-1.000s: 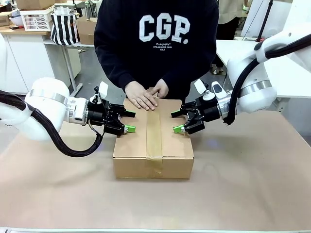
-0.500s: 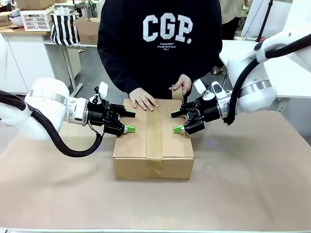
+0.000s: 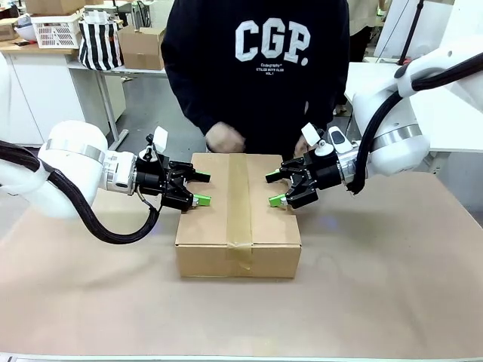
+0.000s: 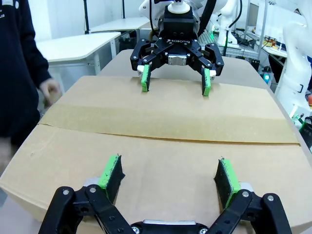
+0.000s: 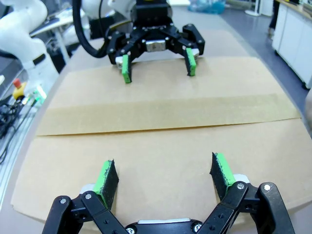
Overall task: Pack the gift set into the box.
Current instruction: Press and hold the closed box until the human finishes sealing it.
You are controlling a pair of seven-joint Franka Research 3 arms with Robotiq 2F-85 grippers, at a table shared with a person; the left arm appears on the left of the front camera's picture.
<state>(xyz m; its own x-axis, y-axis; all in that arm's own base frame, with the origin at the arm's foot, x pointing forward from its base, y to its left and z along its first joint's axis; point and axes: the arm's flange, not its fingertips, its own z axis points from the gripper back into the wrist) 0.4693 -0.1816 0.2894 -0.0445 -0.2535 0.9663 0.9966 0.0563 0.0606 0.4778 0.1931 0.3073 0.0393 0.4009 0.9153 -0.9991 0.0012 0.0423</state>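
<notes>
Plain brown taped cardboard box point(image 3: 238, 213) mid-counter, flaps shut | I see left gripper point(image 3: 200, 188) and right gripper point(image 3: 275, 189) open, empty, over its side edges | judge packing finished; next I retreat both.

Brown desk point(image 3: 392, 286) carried the work. Person in dark "CGP." sweatshirt point(image 3: 256, 68) stood at far side. Behind, on a white counter point(image 3: 30, 90): white basket point(image 3: 56, 30), striped black-and-white bag point(image 3: 100, 41), small cardboard box point(image 3: 143, 47).
</notes>
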